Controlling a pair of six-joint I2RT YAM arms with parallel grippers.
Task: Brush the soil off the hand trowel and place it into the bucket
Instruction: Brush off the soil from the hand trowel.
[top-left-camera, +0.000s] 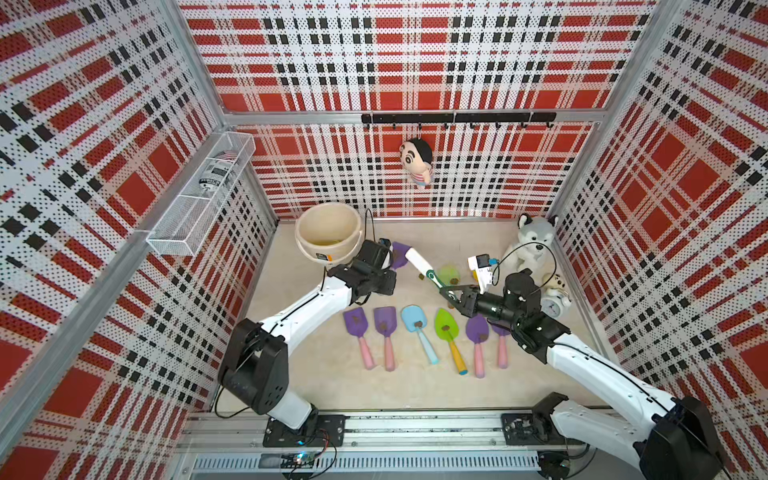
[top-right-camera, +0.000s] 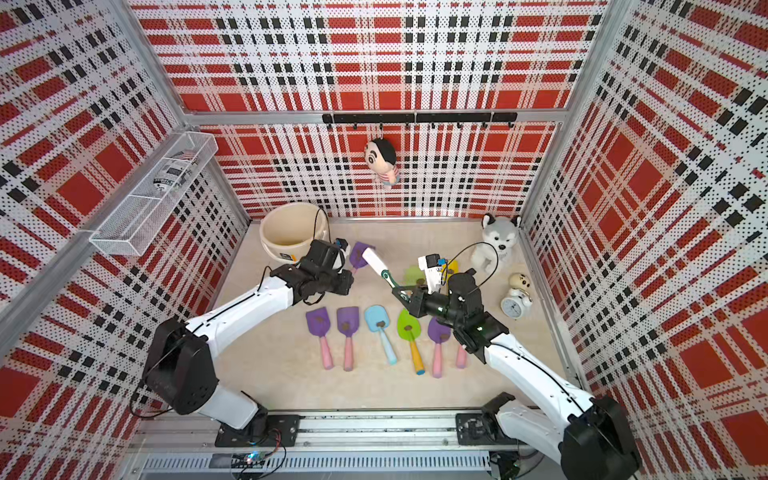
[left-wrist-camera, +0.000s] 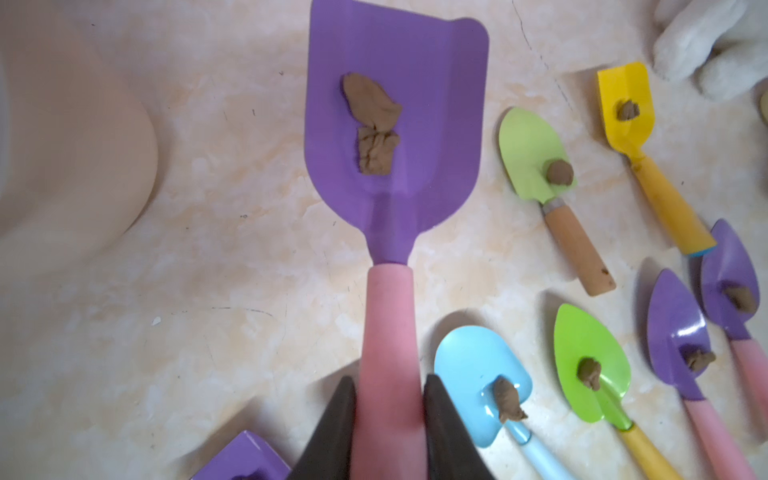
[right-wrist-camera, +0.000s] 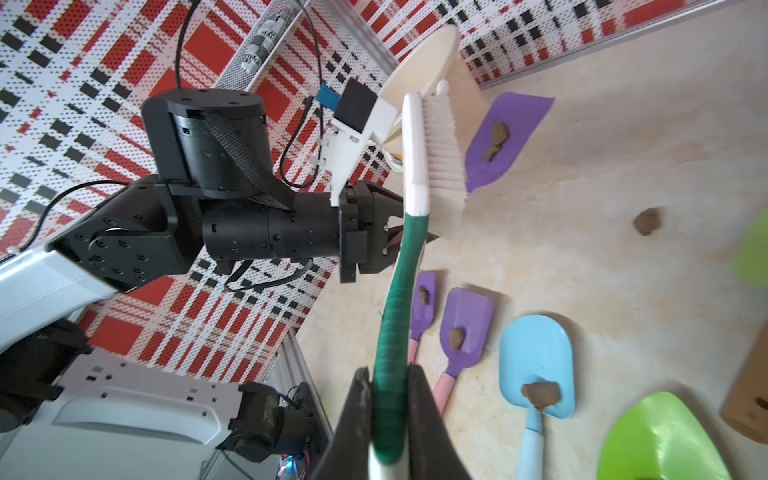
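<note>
The left gripper (left-wrist-camera: 390, 380) pinches the pink handle of the purple trowel (left-wrist-camera: 436, 124), whose blade sits at upper centre of the left wrist view with soil (left-wrist-camera: 374, 124) on it. The right gripper (right-wrist-camera: 388, 370) clamps a white brush (right-wrist-camera: 415, 166) by its green handle (bristles just beside the blade). The cream bucket (top-left-camera: 311, 251) stands left of centre in a top view.

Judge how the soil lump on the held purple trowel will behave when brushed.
The soil looks creased and pressed flat on the purple trowel, so it probably clings rather than rolls. Putty-like folds suggest it peels off whole.
</note>
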